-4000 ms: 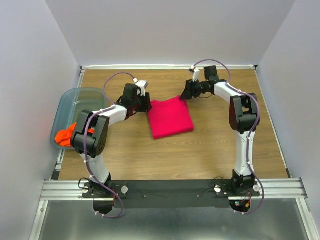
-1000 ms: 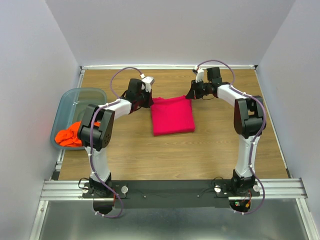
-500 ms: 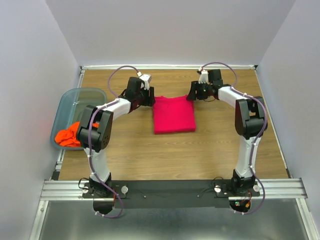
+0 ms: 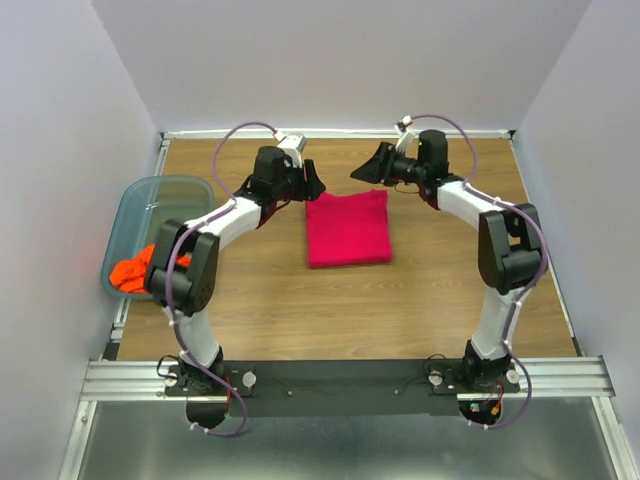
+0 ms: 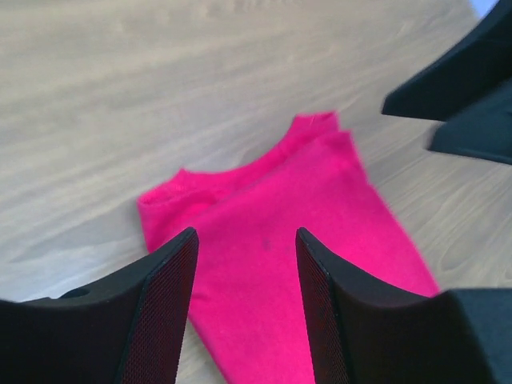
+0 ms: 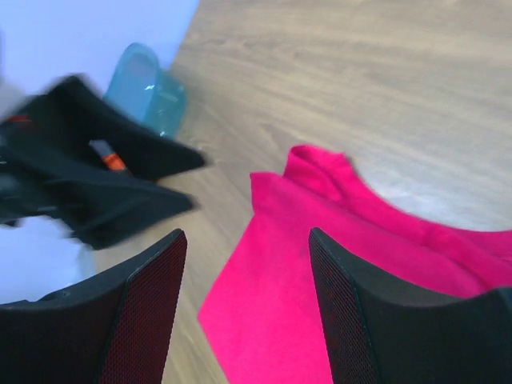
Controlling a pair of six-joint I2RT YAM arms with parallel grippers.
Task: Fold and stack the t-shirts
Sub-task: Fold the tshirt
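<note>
The magenta-pink t-shirt [image 4: 346, 228] lies folded into a neat rectangle in the middle of the table. It also shows in the left wrist view [image 5: 296, 240] and in the right wrist view [image 6: 320, 264], collar end toward the far edge. The orange t-shirt [image 4: 135, 272] lies crumpled in the blue-grey bin [image 4: 150, 195] at the left. My left gripper [image 4: 312, 185] is open and empty, raised just off the pink shirt's far left corner. My right gripper [image 4: 362, 170] is open and empty, raised off its far right corner.
The bin stands against the left wall. White walls close in the wooden table on three sides. The black rail with both arm bases runs along the near edge [image 4: 340, 375].
Both grippers have let go of the pink shirt's far corners and lifted up and away from it. The shirt now lies squared up and flat.
</note>
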